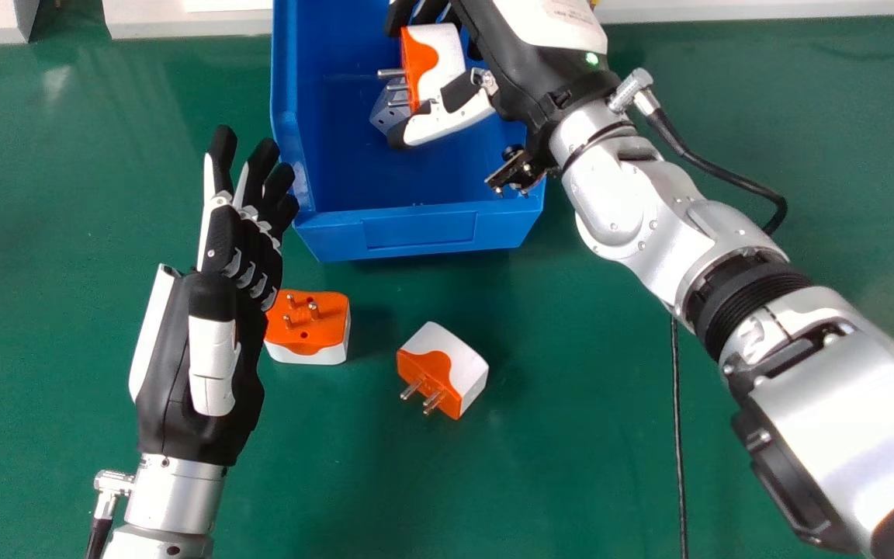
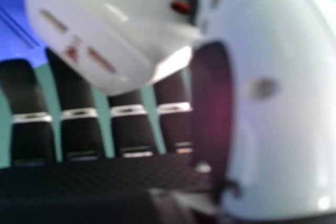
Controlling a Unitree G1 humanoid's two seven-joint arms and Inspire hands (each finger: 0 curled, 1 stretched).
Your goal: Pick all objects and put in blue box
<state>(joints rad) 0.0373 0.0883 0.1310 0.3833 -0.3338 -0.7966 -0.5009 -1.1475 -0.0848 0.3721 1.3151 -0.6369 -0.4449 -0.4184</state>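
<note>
My right hand [image 1: 532, 58] is over the blue box [image 1: 418, 233], its fingers and thumb pinching an orange-and-white adapter [image 1: 439, 58]. In the right hand view, the adapter's white socket side [image 2: 123, 35] lies between the fingers and thumb of my right hand [image 2: 79, 135]. Below the held adapter, a pale adapter [image 1: 386, 116] rests inside the box, partly covered. On the table, one orange-and-white adapter [image 1: 321, 330] stands beside my left hand [image 1: 241, 241] with its pins up. Another [image 1: 447, 365] lies farther right, pins toward the robot. My left hand is open, holding nothing, near the box's left wall.
The green table [image 1: 556, 466] carries a thin black cable [image 1: 677, 435] to the right of the loose adapters. White panels [image 1: 183, 19] line the table's far edge. My right forearm crosses the right side from the lower corner up to the box.
</note>
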